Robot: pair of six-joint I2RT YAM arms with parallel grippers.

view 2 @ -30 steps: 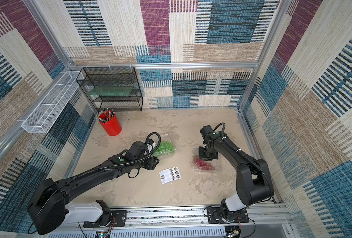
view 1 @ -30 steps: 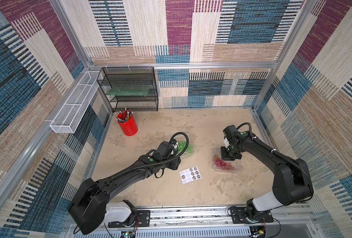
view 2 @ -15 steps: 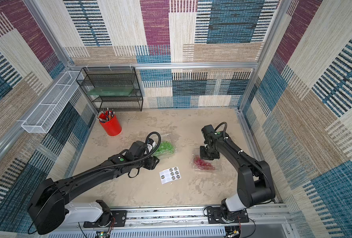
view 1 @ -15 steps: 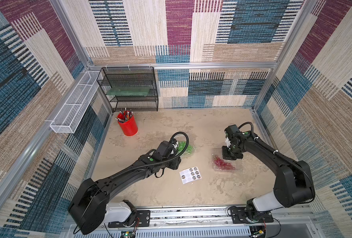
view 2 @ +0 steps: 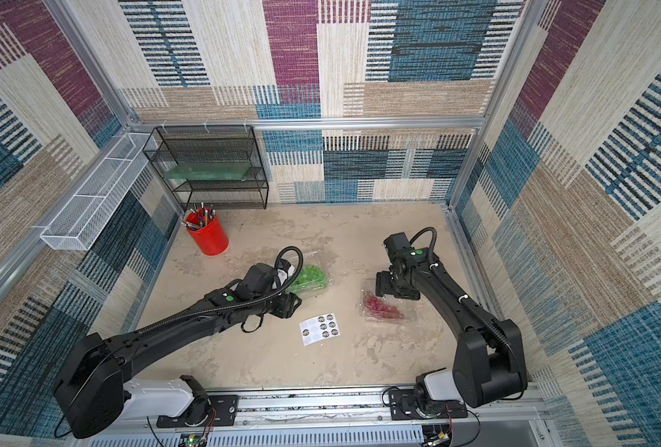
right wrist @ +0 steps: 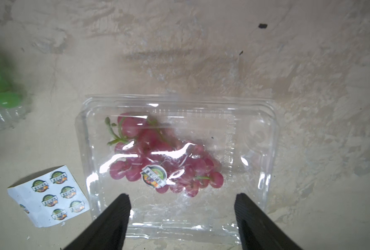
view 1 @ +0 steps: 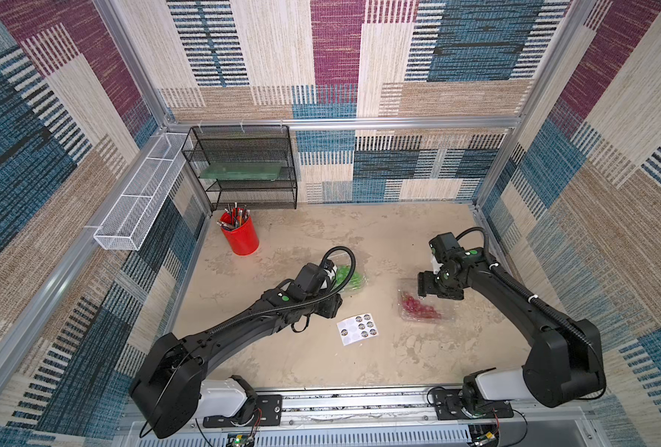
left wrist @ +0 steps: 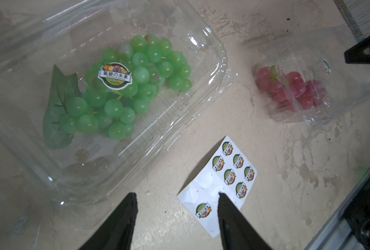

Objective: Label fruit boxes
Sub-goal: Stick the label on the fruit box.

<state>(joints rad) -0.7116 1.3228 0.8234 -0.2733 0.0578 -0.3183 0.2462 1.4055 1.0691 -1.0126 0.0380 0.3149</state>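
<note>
Since a round label [left wrist: 115, 76] already sits on the lid of the green-grape box [left wrist: 168, 121] and a second label [right wrist: 153, 175] on the red-grape box [right wrist: 255, 151], the labelling looks all but finished.

In both top views the green-grape box lies near the centre of the frame. The red-grape box is to its right and a little lower, well apart, and the sticker sheet [view 1: 357, 329] lies between them, lower still on the desk [view 1: 321, 371].

The right tool [right wrist: 181, 195] hangs over the red-grape box with its jaws spread wide and nothing between them. The left tool [left wrist: 176, 194] hovers by the gap between the green-grape box and the sheet, jaws apart, also empty (one fingertip overlaps the sheet in the wrist view, though I cannot tell whether it touches).

The step in hand reads as the close of the second box's labelling. Next, I judge, the right jaws need to close briefly and open again over the red-grape box. If a label edge stands up, a gentle press would settle it.
</note>
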